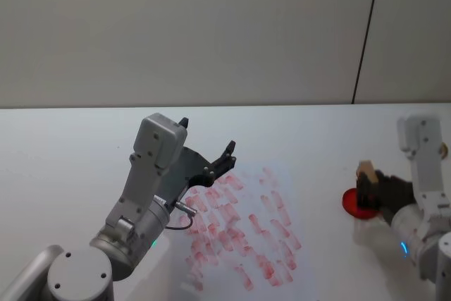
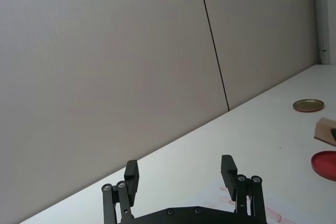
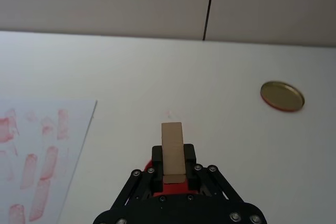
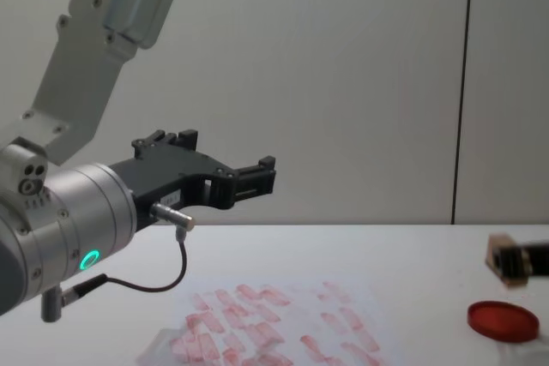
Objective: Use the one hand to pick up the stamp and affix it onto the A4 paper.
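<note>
On a white table [image 1: 70,146], the red-printed paper [image 1: 239,237] lies below the raised left gripper [image 2: 180,165], fingers spread wide. Right of the sheet, the right gripper [image 3: 173,154] hovers above a red ink pad [image 4: 503,320], clamping the wooden stamp [image 3: 172,142].

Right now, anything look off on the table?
Nothing spilled or broken. The paper lies slightly skewed and is crowded with red prints. The right claw holds the stamp above the ink pad; the left claw hangs open, raised near the paper's far left corner.
</note>
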Motion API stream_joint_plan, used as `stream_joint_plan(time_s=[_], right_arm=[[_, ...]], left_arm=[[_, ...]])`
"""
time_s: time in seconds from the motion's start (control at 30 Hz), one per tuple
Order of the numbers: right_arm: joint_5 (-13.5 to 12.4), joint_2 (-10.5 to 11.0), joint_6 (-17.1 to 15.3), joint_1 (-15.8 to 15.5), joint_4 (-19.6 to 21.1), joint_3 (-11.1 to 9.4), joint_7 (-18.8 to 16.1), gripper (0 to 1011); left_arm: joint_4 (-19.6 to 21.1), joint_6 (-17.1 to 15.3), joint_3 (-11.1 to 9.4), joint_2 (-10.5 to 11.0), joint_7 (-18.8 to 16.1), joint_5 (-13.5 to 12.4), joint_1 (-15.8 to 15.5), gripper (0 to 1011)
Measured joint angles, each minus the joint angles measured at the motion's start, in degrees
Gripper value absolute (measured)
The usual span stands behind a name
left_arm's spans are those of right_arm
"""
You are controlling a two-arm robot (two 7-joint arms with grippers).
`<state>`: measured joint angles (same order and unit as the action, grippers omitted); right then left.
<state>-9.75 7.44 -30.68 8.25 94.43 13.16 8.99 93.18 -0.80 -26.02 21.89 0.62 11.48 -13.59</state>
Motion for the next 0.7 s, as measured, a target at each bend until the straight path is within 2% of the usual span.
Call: stream_joint_plan(time_s=[0.17,0.37,0.53,0.7], right_arm=[[1.92,-0.13,0.72,0.31,2.94,0.28,-0.54,224],[3.57,-0.91,0.9,1.17,4.64,0.75,-1.57,224],[4.14,-1.92,0.2,2.13,4.49,1.27,-2.63,224],[4.46,-3.46,-1.09,3.54,2.62,2.06,-3.97,224]], left_arm=[[0.0,0.0,0.0,0.0,0.0,0.0,0.0,993],[0.0,0.0,0.0,0.0,0.0,0.0,0.0,993],[0.0,0.0,0.0,0.0,0.0,0.0,0.0,993],[0.0,0.0,0.0,0.0,0.0,0.0,0.0,993]])
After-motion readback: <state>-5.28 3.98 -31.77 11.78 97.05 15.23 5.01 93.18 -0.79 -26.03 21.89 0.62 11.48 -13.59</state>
